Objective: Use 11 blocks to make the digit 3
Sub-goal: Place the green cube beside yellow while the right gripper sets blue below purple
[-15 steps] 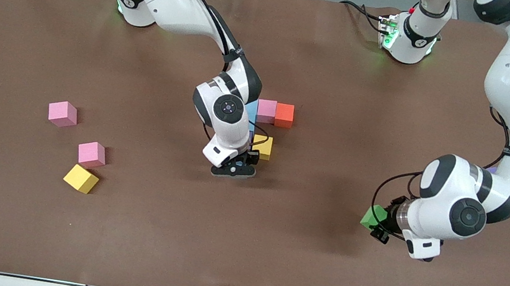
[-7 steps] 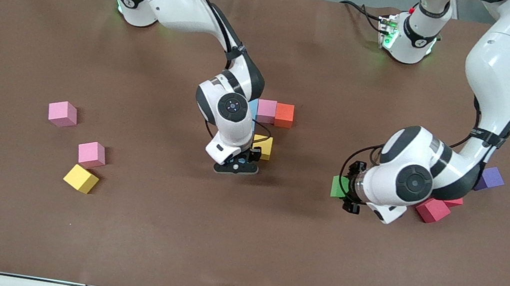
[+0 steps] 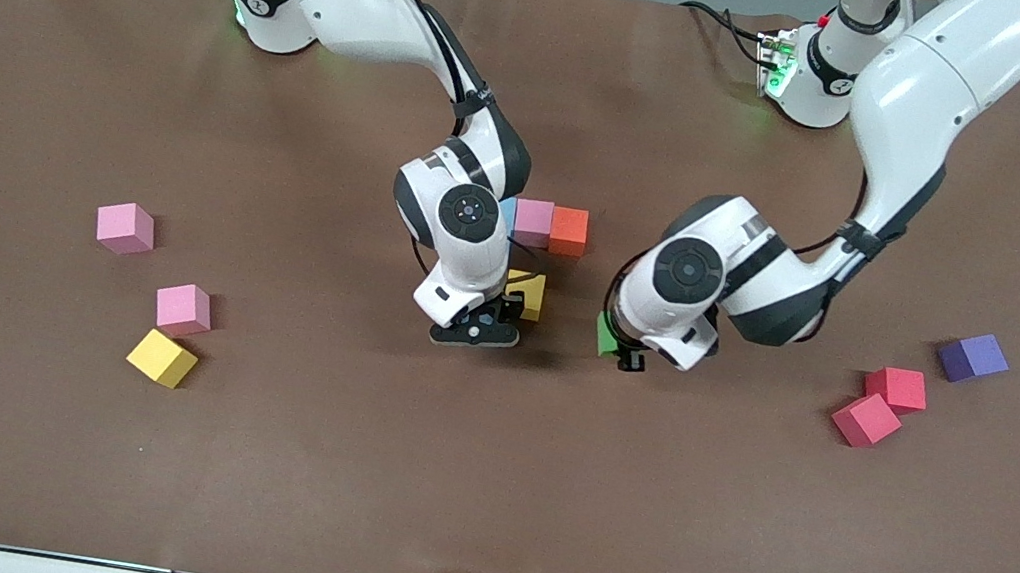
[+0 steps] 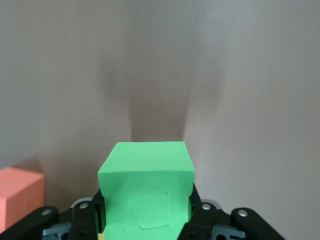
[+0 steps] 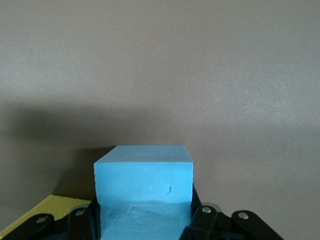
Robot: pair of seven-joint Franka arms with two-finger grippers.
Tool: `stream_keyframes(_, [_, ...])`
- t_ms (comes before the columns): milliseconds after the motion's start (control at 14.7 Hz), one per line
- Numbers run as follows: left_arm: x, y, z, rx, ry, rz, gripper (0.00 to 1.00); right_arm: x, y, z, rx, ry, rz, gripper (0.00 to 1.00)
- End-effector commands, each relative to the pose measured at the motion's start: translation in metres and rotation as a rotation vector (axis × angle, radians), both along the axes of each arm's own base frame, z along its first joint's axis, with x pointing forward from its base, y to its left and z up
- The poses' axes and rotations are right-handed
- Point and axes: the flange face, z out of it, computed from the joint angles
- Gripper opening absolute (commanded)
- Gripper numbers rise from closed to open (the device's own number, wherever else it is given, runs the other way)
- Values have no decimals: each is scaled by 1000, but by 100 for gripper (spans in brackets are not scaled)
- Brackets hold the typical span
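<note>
Front view: the left gripper (image 3: pixel 619 348) carries a green block (image 3: pixel 605 334) toward the started digit 3 (image 3: pixel 547 226). Left wrist view: fingers clamp it. Right wrist view: the right gripper (image 5: pixel 145 220) grips a blue block (image 5: pixel 144 192), apparently for placing.

A brown table (image 3: pixel 239 479) holds scattered foam cubes. Mid-table, a pink cube (image 3: pixel 533 221) touches an orange cube (image 3: pixel 569 231), with a yellow cube (image 3: pixel 528 293) nearer the camera. Two pink cubes (image 3: pixel 125 227) and another yellow cube (image 3: pixel 162 358) lie toward the right arm's end; two red cubes (image 3: pixel 896 388) and a purple cube (image 3: pixel 973 357) lie toward the left arm's end.
</note>
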Motion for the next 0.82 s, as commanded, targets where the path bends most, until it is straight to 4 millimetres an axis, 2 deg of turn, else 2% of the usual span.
stream_keyframes(0, [-9,-12,-3,-14,-39,34,14,-26,-3,-30,-47,71,-9,11])
stream_keyframes(68, [-13,-18,-7,-29,-46,29,14,-26,-2,-29,-46,70,-9,12])
stream_keyframes(136, [-21,-24,-12,-47,-53,18,14,-25,-2,-29,-46,70,-9,18])
stream_keyframes(272, [-30,-31,-18,-66,-62,6,14,-23,0,-25,-37,61,-8,49])
stream_keyframes(476, [-39,-38,-27,-62,-63,-2,14,-16,2,-16,-26,42,-5,83])
stream_keyframes(543, [-40,-39,-31,-51,-70,-7,14,-14,2,-13,-23,35,-5,100])
stream_keyframes(747, [-43,-41,-49,-24,-80,-37,16,-9,4,-5,-15,25,-3,100])
